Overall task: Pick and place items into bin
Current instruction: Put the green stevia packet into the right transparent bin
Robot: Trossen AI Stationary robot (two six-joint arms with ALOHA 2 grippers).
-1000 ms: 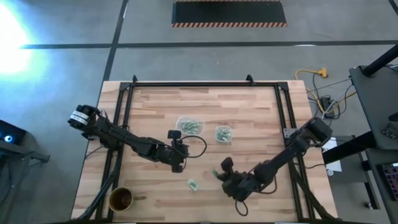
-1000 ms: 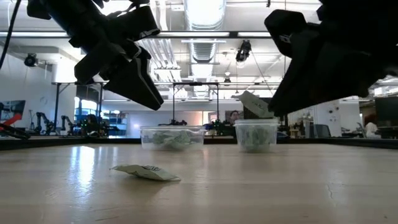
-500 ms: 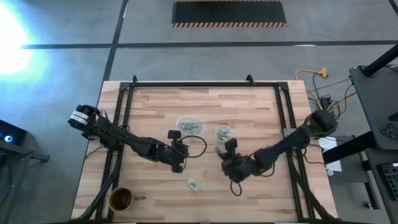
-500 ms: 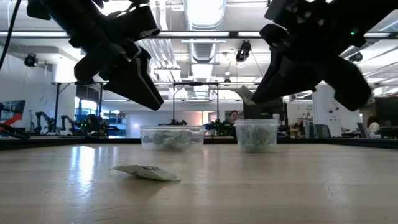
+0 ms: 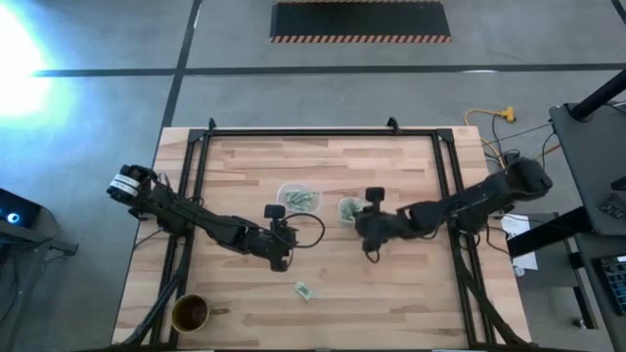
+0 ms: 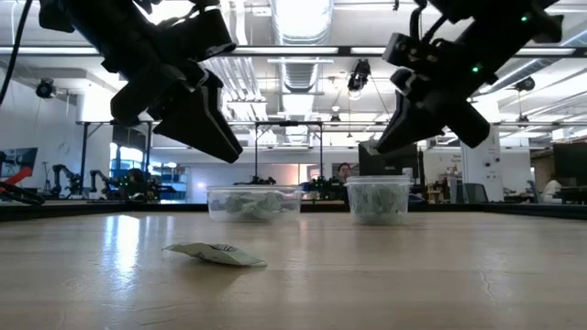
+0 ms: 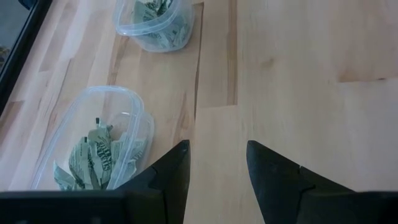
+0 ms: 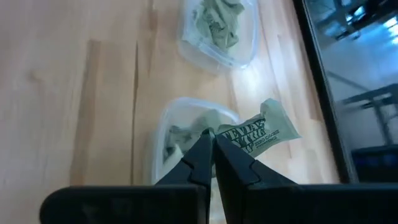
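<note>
Two clear bins stand mid-table, one (image 5: 298, 198) to the left and one (image 5: 349, 208) to the right, each holding several pale green wrapped items. My right gripper (image 5: 361, 223) hovers beside the right bin (image 8: 186, 134), shut on one wrapped item (image 8: 258, 132). Another item (image 5: 303, 290) lies flat on the wood toward the near edge. My left gripper (image 7: 217, 163) hangs open above bare wood near the left bin (image 7: 93, 149), holding nothing. My right gripper pinches one end of the wrapped item (image 8: 225, 134) between its two fingertips. The fingers slant down from the table's right side. The rest of the item sticks out sideways past the fingers, lifted clear above the rim of the right bin.
A round brown cup (image 5: 190, 313) stands at the near left corner. A black frame (image 5: 201, 147) borders the table's far and side edges. Bare wood lies between the bins and the near edge.
My right gripper, shut on the wrapped item, has swung from near the table's front edge toward the far edge and a little upward, up to the right bin, rolling as it went. The item stays pinched and clear of the table.
</note>
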